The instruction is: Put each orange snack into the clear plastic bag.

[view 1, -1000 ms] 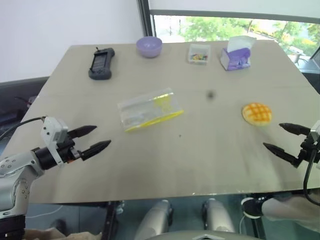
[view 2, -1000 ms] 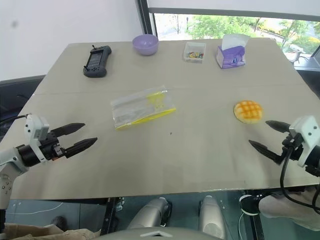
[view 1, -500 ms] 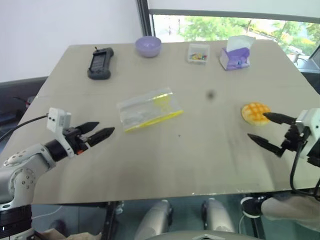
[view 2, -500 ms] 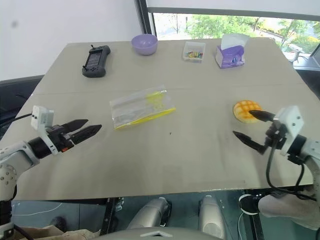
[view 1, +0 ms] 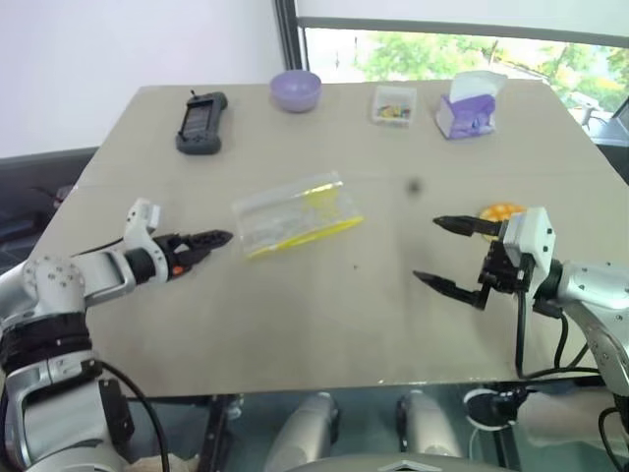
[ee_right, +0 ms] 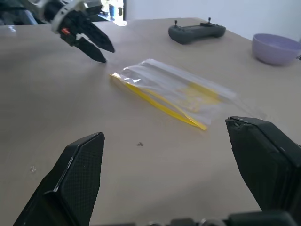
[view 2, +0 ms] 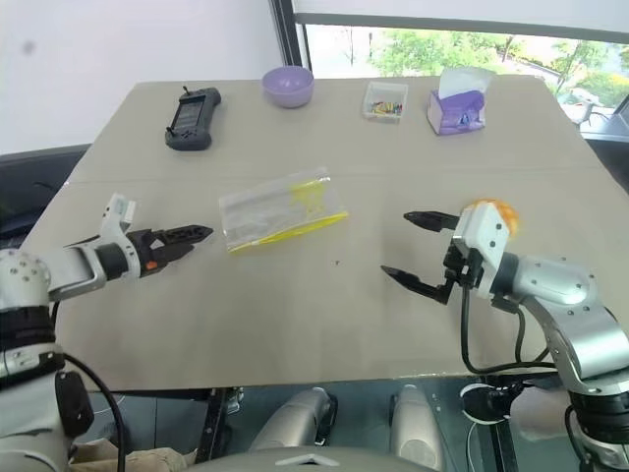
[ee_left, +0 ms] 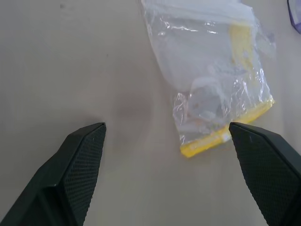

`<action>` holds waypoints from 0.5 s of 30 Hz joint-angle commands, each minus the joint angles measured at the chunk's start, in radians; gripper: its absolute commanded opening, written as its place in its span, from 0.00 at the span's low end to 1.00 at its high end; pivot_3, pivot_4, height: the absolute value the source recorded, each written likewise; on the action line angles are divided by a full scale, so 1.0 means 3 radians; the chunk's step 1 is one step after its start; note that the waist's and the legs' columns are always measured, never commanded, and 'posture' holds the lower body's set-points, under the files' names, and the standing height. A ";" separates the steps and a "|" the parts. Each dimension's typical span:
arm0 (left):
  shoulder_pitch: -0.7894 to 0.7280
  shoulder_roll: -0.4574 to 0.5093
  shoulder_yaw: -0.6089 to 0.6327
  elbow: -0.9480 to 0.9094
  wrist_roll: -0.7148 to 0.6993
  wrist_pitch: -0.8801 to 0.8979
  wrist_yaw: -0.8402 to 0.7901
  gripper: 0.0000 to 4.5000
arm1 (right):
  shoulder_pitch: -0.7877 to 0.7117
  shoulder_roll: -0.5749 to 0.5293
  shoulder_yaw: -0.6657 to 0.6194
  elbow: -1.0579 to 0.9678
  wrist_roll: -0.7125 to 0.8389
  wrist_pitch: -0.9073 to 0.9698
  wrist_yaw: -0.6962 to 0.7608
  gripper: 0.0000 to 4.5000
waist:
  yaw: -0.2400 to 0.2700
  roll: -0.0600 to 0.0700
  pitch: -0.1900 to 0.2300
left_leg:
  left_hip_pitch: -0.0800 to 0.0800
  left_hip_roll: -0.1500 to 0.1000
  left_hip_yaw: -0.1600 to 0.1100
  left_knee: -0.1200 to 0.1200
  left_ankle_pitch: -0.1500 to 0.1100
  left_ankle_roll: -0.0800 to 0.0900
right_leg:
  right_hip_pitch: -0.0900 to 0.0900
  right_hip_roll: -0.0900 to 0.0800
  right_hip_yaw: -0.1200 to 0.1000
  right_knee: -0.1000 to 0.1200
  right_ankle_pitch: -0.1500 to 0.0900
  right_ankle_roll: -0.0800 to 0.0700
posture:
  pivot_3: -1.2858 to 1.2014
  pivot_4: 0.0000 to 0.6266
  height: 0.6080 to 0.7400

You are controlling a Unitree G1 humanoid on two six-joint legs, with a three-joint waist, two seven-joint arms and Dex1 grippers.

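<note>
Both pincers stand wide and hold nothing. Left pincer [view 1: 218, 238] hangs low over the beige counter [view 1: 324, 324], its tips pointing at the near short end of the flat clear plastic bag with the yellow strip [view 1: 297, 215], just beside it and not touching. Right pincer [view 1: 439, 255] hovers above the counter's right half, pointing toward the bag. Behind its white wrist block, the round golden-orange bun [view 1: 500, 210] lies mostly hidden.

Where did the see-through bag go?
The clear plastic bag lies flat in the middle of the table, just ahead of the left gripper in the head views.
</note>
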 commanded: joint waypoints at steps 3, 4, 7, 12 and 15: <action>-0.0413 -0.0257 -0.0261 0.0748 0.0247 -0.0132 -0.0232 0.99 | 0.0042 0.0004 -0.0028 -0.0271 -0.0020 0.0085 -0.0178 1.00 | 0.0055 0.0000 -0.0002 | 0.0001 -0.0001 0.0001 0.0003 0.0000 0.0000 | 0.0000 0.0000 0.0000 0.0002 0.0000 0.0000 | 0.52 0.24 1.00; -0.0477 -0.0291 -0.0286 0.0872 0.0298 -0.0189 -0.0280 0.99 | 0.0059 0.0000 -0.0034 -0.0298 -0.0023 0.0101 -0.0200 1.00 | 0.0065 0.0001 -0.0004 | 0.0001 -0.0002 0.0000 0.0003 0.0000 0.0000 | 0.0000 0.0000 0.0000 0.0002 0.0000 0.0000 | 0.52 0.24 1.00; -0.0677 -0.0398 -0.0279 0.1268 0.0425 -0.0363 -0.0371 0.99 | 0.0125 -0.0016 -0.0071 -0.0375 -0.0026 0.0145 -0.0270 1.00 | 0.0078 0.0001 -0.0006 | 0.0001 -0.0003 -0.0002 0.0005 0.0000 0.0000 | 0.0001 -0.0002 -0.0002 0.0003 0.0000 0.0000 | 0.52 0.24 1.00; -0.0920 -0.0512 -0.0213 0.1749 0.0414 -0.0425 -0.0892 0.99 | 0.0350 -0.0047 -0.0199 -0.0489 -0.0043 0.0144 -0.0352 1.00 | 0.0074 0.0001 -0.0007 | -0.0001 -0.0007 -0.0001 0.0009 0.0000 0.0000 | 0.0002 -0.0003 -0.0002 0.0004 0.0000 0.0001 | 0.52 0.24 1.00; -0.1044 -0.0512 -0.0167 0.1878 0.0336 -0.0192 -0.1159 0.99 | 0.0450 -0.0063 -0.0272 -0.0524 -0.0046 0.0112 -0.0371 1.00 | 0.0053 -0.0004 -0.0004 | -0.0002 -0.0008 -0.0002 0.0010 0.0000 0.0000 | 0.0002 -0.0003 -0.0002 0.0004 0.0000 0.0001 | 0.52 0.24 1.00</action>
